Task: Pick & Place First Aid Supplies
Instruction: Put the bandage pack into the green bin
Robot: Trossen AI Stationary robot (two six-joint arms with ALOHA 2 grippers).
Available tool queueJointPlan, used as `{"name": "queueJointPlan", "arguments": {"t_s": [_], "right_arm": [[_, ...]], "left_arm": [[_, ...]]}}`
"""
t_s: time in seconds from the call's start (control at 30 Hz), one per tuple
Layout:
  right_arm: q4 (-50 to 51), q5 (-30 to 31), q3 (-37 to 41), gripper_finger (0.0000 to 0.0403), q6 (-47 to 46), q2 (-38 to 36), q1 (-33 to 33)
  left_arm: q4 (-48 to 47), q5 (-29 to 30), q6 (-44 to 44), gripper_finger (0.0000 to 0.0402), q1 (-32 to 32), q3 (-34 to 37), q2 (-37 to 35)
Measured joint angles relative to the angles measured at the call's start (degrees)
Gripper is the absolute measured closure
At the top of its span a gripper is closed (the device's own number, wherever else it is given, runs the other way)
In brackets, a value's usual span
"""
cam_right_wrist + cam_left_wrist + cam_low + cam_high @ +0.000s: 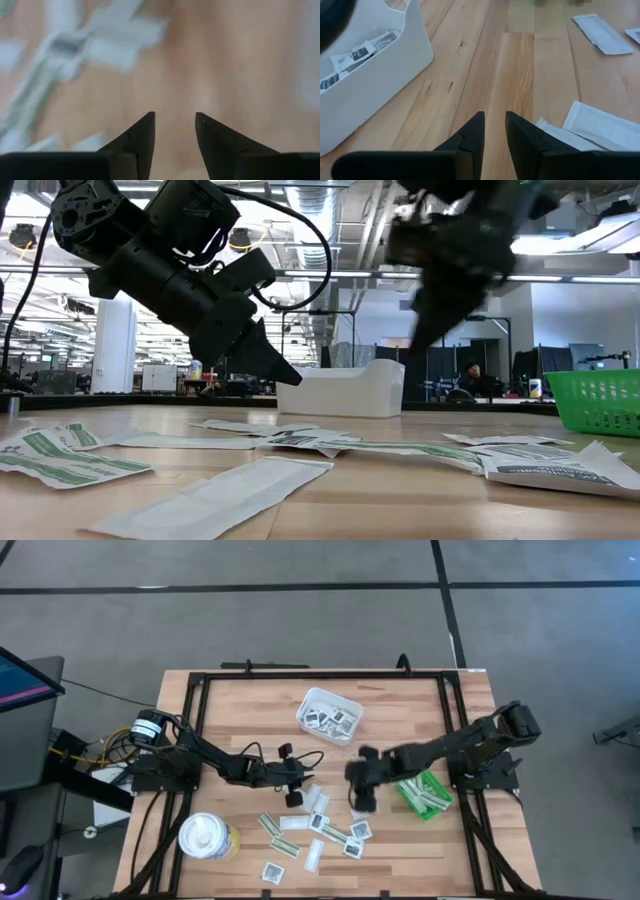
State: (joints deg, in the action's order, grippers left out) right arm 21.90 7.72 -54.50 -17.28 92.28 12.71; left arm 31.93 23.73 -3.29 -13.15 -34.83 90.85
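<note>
Wooden table (240,710) seen from above, clock directions taken from its centre. First aid supplies (318,832): flat white packets and white-and-olive strips scattered loosely around 6 o'clock, a few overlapping; more packets lie inside the white tray (303,708) near 12 o'clock, and strips fill the green bin (440,802) at 3 to 4 o'clock. Left gripper (293,787): reaching in from 9 o'clock, low over bare wood at the upper edge of the scatter; its jaws stand a narrow gap apart with nothing between them, a white packet (607,127) lying just beside them. Right gripper (362,780): coming from 3 o'clock, raised above the table between bin and scatter; jaws parted, empty, pointing at bare wood. White canister (207,836) at 7 o'clock.
</note>
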Motion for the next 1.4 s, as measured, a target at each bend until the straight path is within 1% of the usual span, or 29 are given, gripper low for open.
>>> {"name": "queueJointPlan", "arguments": {"t_s": [0.1,0.17,0.33,0.5,0.7,0.83,1.17,1.23,1.3,1.4], "right_arm": [[0.6,-4.4,1.3,0.0263,-4.3,1.4,4.2],[-0.7,-6.5,1.6,0.0260,-5.1,2.7,6.7],[-6.5,-4.7,1.6,0.0259,-3.1,6.4,10.9],[-12.1,-3.6,1.6,0.0257,-0.3,9.6,9.8],[-9.1,-3.4,1.6,0.0257,-0.2,11.1,7.3],[-9.1,-5.6,1.6,0.0256,-0.2,11.0,7.4],[-9.1,-6.3,1.6,0.0258,-1.2,11.0,8.1],[-8.8,-6.3,1.6,0.0261,-0.7,11.0,8.3],[-8.8,-6.1,1.8,0.0269,1.7,11.0,8.6],[-8.8,-5.5,2.3,0.0295,4.7,11.0,9.0]], "left_arm": [[0.0,0.0,0.0,0.0323,0.0,0.0,0.0],[0.1,0.0,0.0,0.0323,0.0,0.0,0.0],[0.3,0.0,0.0,0.0323,0.0,0.0,0.0],[0.6,0.0,0.0,0.0323,0.0,0.0,0.0],[0.6,0.0,0.0,0.0323,0.0,0.0,0.0],[0.5,0.0,0.0,0.0323,0.0,0.0,0.0],[0.5,0.0,0.0,0.0323,0.0,0.0,0.0],[0.5,0.0,0.0,0.0323,0.0,0.0,0.0],[0.5,0.0,0.0,0.0323,0.0,0.0,0.0],[0.5,0.0,0.0,0.0323,0.0,0.0,0.0]]}}
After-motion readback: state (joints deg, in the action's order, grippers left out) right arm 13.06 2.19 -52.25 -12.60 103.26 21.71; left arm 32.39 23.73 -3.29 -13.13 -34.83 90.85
